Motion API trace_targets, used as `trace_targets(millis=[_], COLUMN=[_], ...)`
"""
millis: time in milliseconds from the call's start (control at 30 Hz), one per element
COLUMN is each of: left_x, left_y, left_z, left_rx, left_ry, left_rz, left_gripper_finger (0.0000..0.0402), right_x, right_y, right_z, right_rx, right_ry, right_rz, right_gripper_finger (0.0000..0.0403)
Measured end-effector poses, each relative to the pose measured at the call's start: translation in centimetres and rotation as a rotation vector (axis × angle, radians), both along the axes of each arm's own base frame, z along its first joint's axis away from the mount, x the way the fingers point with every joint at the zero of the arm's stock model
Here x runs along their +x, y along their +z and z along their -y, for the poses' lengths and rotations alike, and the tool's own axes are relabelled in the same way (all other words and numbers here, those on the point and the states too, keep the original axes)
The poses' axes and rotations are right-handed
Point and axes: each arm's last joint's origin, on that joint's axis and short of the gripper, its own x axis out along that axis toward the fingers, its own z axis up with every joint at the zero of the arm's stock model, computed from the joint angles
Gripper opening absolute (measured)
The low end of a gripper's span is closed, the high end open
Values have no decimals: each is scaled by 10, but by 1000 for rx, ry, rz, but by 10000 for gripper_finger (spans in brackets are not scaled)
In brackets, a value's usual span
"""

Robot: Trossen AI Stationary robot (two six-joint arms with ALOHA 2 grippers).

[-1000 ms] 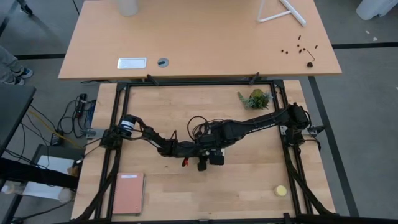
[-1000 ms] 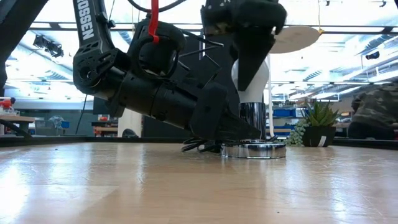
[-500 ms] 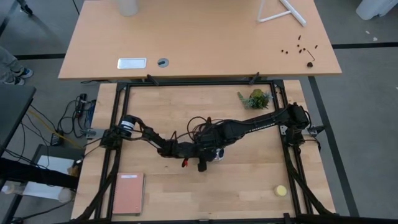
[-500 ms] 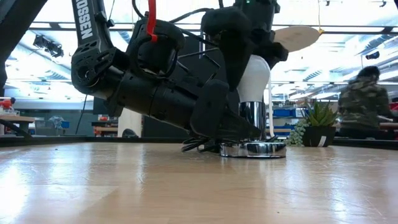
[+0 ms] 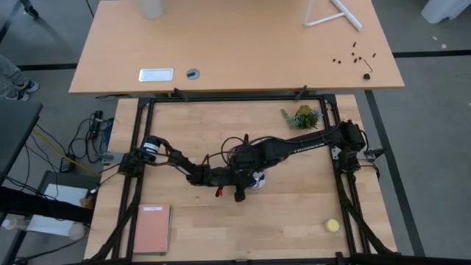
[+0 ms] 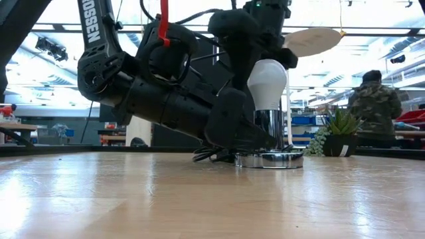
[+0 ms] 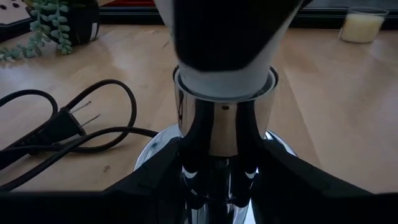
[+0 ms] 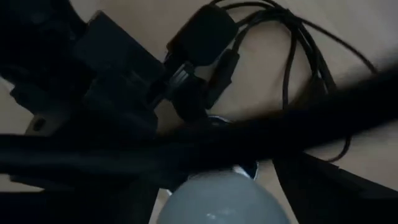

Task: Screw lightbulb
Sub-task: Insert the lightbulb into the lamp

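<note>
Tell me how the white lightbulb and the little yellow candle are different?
The lightbulb is white and pear-shaped; the yellow candle is cylindrical. The lightbulb stands upright in the shiny socket mid-table, between both arms; the candle stands alone near the table's corner. The lightbulb looks bigger than the candle. Both have rounded, smooth shapes.

The right hand (image 6: 262,33) has now turned at the lightbulb (image 6: 267,83), whose white dome shows bare in the low view where dark fingers covered it a second ago. In the room behind, a person (image 6: 373,109) in a camouflage jacket stands further left than before.
</note>
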Motion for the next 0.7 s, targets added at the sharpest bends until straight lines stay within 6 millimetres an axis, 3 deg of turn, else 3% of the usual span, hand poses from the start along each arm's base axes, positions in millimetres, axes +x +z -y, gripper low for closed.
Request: trace_targets(millis=[233, 433, 700], left_x=[0, 0, 0], left_y=[0, -1, -1], left_z=[0, 0, 0], left_rx=[1, 0, 19], left_ry=[0, 1, -4], left_rz=[-4, -16, -21], left_gripper_finger=[195, 195, 195], right_x=[1, -2, -34], right_y=[7, 36, 65], right_z=[0, -5, -30], right_rx=[-32, -49, -115], right_ry=[124, 213, 372], right_rz=[-8, 94, 74], right_gripper_finger=[347, 350, 340])
